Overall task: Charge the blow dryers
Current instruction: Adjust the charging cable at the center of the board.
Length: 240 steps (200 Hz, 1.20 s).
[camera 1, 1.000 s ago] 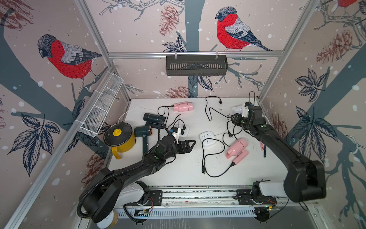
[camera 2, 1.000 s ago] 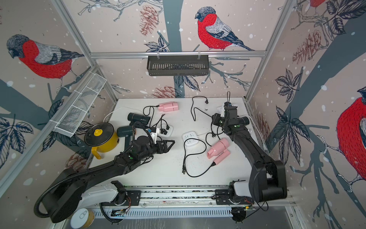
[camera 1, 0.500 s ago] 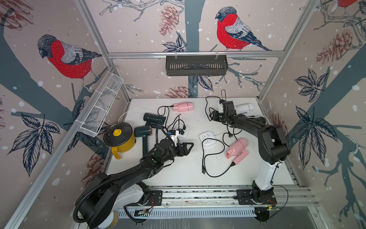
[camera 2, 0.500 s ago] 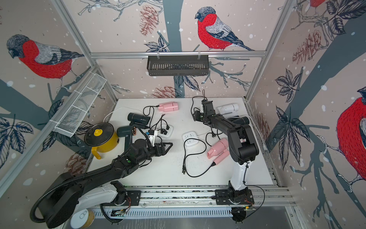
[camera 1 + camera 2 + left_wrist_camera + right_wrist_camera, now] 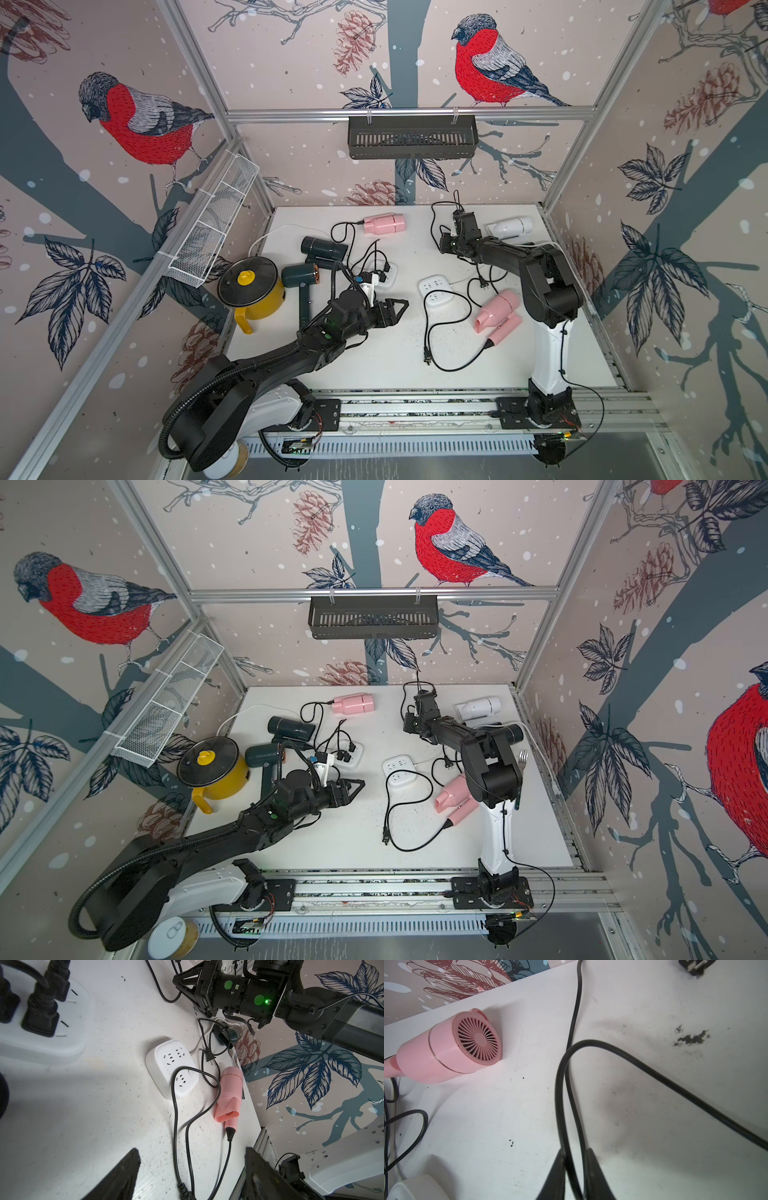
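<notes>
Pink dryer [image 5: 498, 308], barrel diagonal, nozzle frontward

Six dryers [image 5: 353, 703] (two pink), two power strips [image 5: 397, 764], one pot [image 5: 235, 778].

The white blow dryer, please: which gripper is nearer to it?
Right. The right gripper, closing on a black cord, is just beside the white blow dryer at the back; the left gripper is open near the table's middle, farther away.

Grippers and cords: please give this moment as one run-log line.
left gripper: open, empty | right gripper: closing on black cord | front pink dryer: plug loose on table
</notes>
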{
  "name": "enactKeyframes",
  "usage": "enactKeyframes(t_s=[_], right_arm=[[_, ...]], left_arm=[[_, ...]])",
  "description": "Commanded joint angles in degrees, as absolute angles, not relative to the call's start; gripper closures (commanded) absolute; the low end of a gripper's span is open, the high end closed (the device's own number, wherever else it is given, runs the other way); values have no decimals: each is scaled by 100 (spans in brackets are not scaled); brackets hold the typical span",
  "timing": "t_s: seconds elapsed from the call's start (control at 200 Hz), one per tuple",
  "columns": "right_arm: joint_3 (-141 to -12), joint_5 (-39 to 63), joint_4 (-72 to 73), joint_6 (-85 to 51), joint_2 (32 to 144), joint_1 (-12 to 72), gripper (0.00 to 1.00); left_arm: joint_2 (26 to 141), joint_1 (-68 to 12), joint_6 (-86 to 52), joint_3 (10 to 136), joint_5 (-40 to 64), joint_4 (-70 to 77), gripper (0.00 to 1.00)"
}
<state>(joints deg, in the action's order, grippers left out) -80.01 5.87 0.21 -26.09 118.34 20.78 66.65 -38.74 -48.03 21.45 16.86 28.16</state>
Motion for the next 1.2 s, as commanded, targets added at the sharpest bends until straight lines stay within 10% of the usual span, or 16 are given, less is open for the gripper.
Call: enactKeyframes(t_s=[0.0, 0.485, 0.755, 1.196], right_arm=[[-7654, 741, 209, -2405, 11291, 2049, 90], [-5160, 1770, 80, -2239, 8916, 1276, 94], [-4914, 496, -211, -2484, 8256, 1331, 54], [-6879, 610, -367, -2021, 9768, 2033, 67]], left_arm=[[6684, -3902, -4860, 2201, 1769, 3170, 22], [7351, -3970, -4808, 2443, 1944, 3425, 24], [7347, -4008, -4764, 2417, 1889, 3323, 24], [7071, -4024, -4752, 2241, 1811, 3273, 24]])
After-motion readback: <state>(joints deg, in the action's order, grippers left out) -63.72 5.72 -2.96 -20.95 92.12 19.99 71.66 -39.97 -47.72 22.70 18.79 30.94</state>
